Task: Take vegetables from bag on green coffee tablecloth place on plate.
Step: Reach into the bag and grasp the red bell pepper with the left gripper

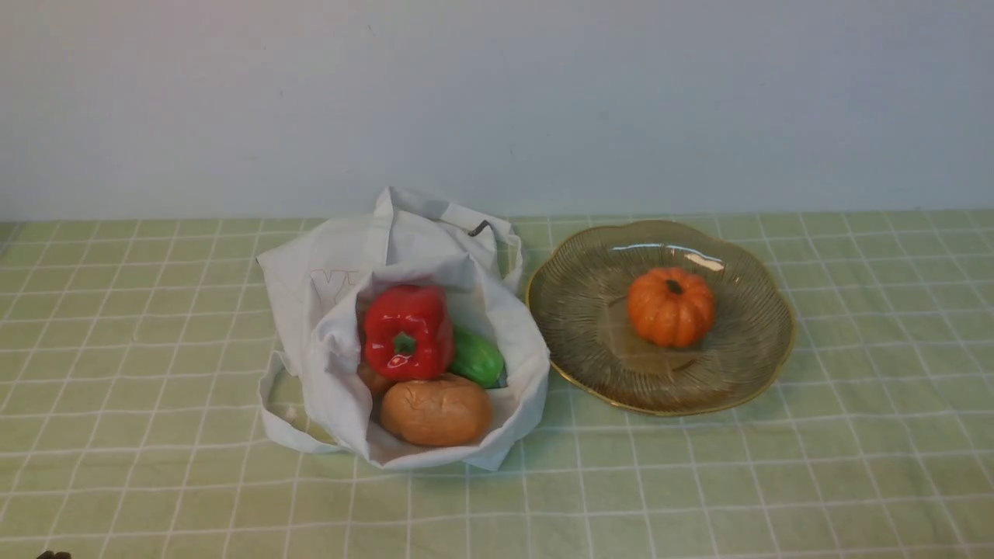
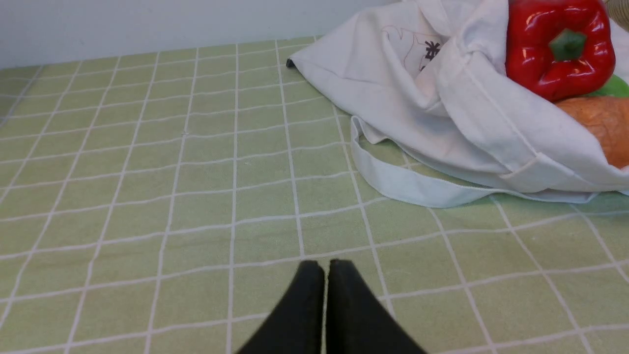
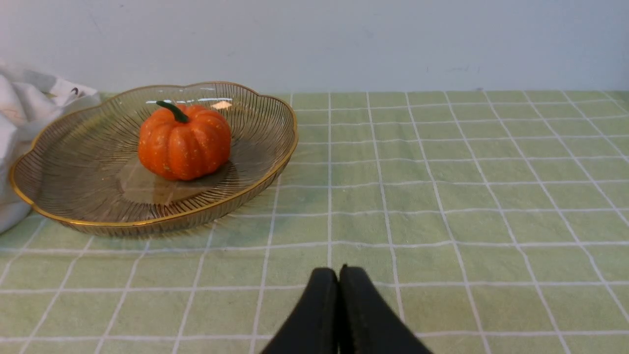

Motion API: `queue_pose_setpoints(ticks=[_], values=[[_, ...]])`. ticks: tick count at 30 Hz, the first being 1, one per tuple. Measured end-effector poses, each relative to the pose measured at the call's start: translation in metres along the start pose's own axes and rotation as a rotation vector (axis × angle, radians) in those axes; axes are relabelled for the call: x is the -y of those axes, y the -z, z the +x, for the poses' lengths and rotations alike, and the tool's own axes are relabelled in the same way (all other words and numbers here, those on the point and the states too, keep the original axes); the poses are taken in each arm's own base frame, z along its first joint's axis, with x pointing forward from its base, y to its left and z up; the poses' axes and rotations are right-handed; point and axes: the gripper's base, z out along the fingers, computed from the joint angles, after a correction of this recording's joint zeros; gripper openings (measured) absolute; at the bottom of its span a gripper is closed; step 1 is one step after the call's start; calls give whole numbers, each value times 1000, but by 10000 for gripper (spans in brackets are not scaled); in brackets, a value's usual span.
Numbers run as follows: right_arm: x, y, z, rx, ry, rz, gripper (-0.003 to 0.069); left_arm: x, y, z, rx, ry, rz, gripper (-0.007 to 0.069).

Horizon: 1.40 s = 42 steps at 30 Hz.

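The white bag lies open on the green coffee tablecloth. In its mouth sit the vegetables: a red bell pepper, a green cucumber, a brown potato and a second brown lump, mostly hidden. To the right, the smoky glass plate holds an orange pumpkin. My left gripper is shut and empty above bare cloth, well short of the bag and pepper. My right gripper is shut and empty, apart from the plate.
A loop handle of the bag lies flat on the cloth toward my left gripper. A pale wall closes off the back edge of the table. Bare checked cloth spreads left of the bag and right of the plate.
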Motion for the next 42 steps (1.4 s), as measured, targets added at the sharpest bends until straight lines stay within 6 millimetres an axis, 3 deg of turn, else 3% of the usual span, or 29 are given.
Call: queue_pose_setpoints(ticks=[23,26,28,29,30,33,42], values=[[0,0,0,0,0,0,-15,0,0,0,0,13,4,-4],[0,0,0,0,0,0,-15,4,0,-1,5,153,39,-4],[0,0,0,0,0,0,-15,9,1,-4,17,431,106,-4],[0,0,0,0,0,0,-15,9,1,-4,19,459,112,-4],[0,0,0,0,0,0,-15,14,1,-7,21,711,174,-4],[0,0,0,0,0,0,-15,20,3,-12,5,1050,266,-4],[0,0,0,0,0,0,-15,24,7,-23,14,1240,365,-4]])
